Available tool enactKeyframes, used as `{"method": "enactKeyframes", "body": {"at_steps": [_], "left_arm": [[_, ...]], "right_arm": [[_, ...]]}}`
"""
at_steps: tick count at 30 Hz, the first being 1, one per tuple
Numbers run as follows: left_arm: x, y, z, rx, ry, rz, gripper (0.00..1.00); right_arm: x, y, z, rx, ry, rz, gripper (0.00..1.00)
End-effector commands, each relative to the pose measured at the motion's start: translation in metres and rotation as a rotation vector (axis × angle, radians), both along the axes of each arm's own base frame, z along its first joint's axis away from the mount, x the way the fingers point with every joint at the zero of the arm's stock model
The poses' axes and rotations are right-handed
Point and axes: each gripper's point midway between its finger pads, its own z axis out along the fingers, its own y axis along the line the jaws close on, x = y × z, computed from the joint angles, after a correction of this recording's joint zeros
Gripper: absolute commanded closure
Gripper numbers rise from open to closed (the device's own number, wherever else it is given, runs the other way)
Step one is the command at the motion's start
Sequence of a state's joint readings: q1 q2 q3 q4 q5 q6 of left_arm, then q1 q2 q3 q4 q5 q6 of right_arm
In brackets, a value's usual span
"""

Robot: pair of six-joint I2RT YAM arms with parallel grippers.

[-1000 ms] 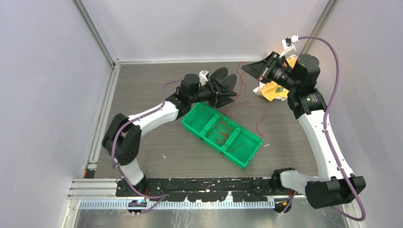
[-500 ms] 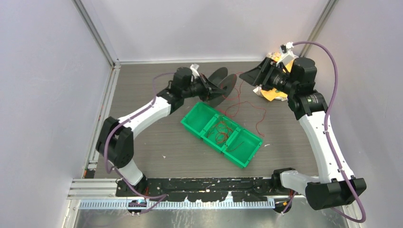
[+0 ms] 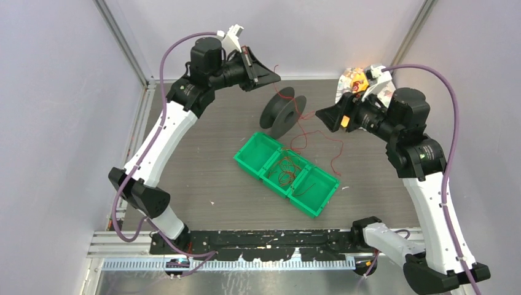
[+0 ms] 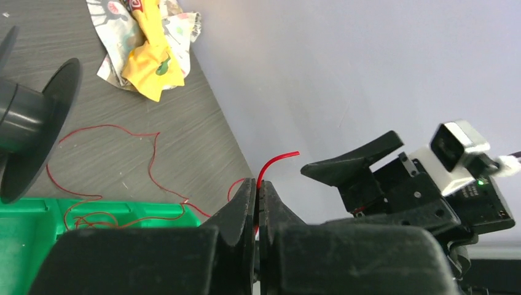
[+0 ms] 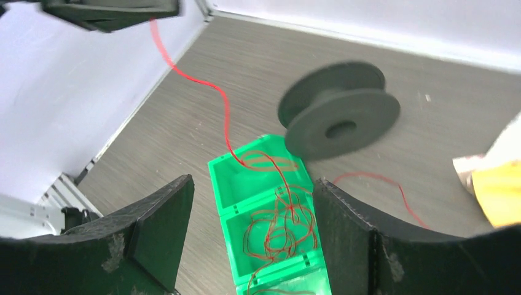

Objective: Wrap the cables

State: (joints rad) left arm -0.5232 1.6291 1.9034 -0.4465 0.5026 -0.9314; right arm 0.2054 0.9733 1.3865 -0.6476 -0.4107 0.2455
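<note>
Your left hand (image 4: 258,203) pinches one end of the cables (image 4: 276,158) well above the spool (image 3: 282,114), your right hand (image 5: 252,221) gapes wide and empty, most wire lies tangled in the bin (image 3: 244,163) below it, so wrapping looks hardly begun.

Blurred spool (image 5: 336,117) — tray (image 5: 242,187) cropped below.

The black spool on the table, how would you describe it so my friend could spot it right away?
Find the green tray in the middle of the dark table; just beyond its far corner sits the black spool. It is the only round thing there: two dark discs joined by a hub, unlike the hair-thin red cables curling beside it.
</note>
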Motion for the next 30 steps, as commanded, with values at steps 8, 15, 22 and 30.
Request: {"method": "enactKeyframes", "body": {"at_steps": [8, 15, 22, 30], "left_arm": [[-0.008, -0.003, -0.013, 0.043, 0.066, -0.091, 0.99], [-0.011, -0.001, -0.008, 0.037, 0.051, -0.086, 1.0], [-0.015, 0.0, -0.005, 0.027, 0.042, -0.101, 0.99], [-0.013, 0.002, -0.007, 0.008, 0.046, -0.097, 0.99]], "right_arm": [[0.017, 0.073, 0.017, -0.364, -0.342, 0.162, 0.26], [0.048, 0.097, -0.005, -0.369, -0.31, 0.151, 0.31], [0.068, 0.096, -0.028, -0.38, -0.261, 0.076, 0.41], [0.06, 0.111, -0.044, -0.324, -0.198, 0.143, 0.8]]}}
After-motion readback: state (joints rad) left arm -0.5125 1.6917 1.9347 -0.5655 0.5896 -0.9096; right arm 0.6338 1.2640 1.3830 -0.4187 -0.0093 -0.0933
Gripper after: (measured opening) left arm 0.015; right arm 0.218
